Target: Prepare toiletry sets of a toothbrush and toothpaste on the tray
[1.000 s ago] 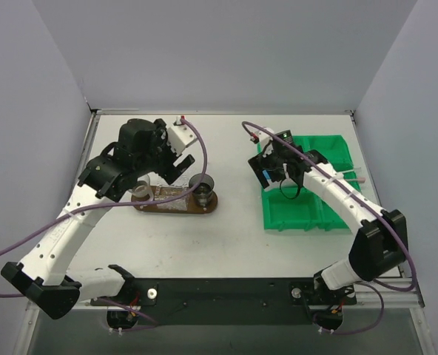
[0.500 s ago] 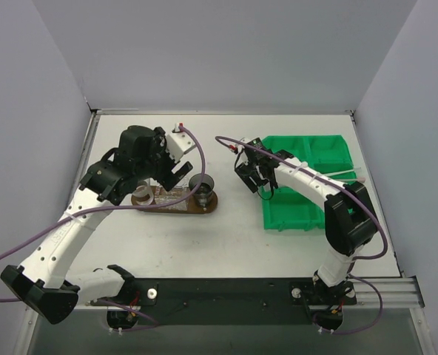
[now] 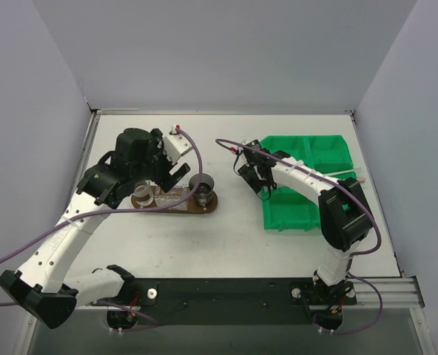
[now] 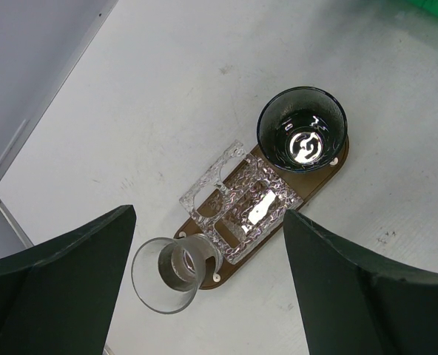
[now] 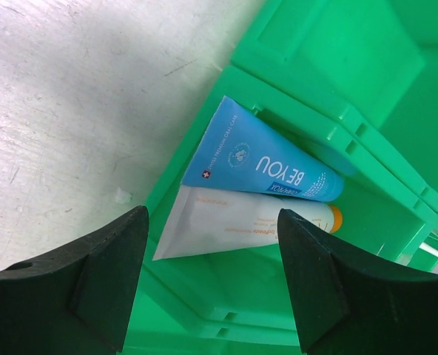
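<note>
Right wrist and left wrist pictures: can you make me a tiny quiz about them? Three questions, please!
1. True or false: the blue toothpaste tube lies in the green bin.
2. What stands on the brown tray? A) a toothbrush B) a dark cup C) a spoon
3. Fill in: the white tube has an ___ cap.
Key: 1 true; 2 B; 3 orange.

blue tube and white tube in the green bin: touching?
Touching. Right wrist view: the blue tube overlaps the white tube along its upper edge, no gap.
</note>
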Available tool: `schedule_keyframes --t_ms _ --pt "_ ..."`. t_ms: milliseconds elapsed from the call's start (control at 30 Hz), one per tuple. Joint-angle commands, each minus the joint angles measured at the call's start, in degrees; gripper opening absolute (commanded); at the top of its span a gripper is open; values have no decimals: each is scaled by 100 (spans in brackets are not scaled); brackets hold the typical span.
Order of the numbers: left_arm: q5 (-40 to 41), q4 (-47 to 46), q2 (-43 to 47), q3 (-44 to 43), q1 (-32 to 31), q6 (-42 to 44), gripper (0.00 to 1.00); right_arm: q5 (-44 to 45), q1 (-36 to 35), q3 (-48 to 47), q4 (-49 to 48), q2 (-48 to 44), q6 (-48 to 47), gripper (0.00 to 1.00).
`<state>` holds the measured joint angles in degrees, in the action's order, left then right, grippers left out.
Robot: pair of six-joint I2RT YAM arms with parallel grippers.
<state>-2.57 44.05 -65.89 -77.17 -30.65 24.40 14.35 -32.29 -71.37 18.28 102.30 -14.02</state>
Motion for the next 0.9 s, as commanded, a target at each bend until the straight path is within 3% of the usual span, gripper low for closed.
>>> schedule_keyframes --t_ms 0,233,867 --pt "-130 -231 155 17 59 29 92 270 4 -157 193 158 -66 65" --pt "-130 -230 182 70 77 65 92 384 30 -193 254 246 -74 63" --pt "-191 -257 208 184 130 126 92 516 65 -280 448 53 -92 41"
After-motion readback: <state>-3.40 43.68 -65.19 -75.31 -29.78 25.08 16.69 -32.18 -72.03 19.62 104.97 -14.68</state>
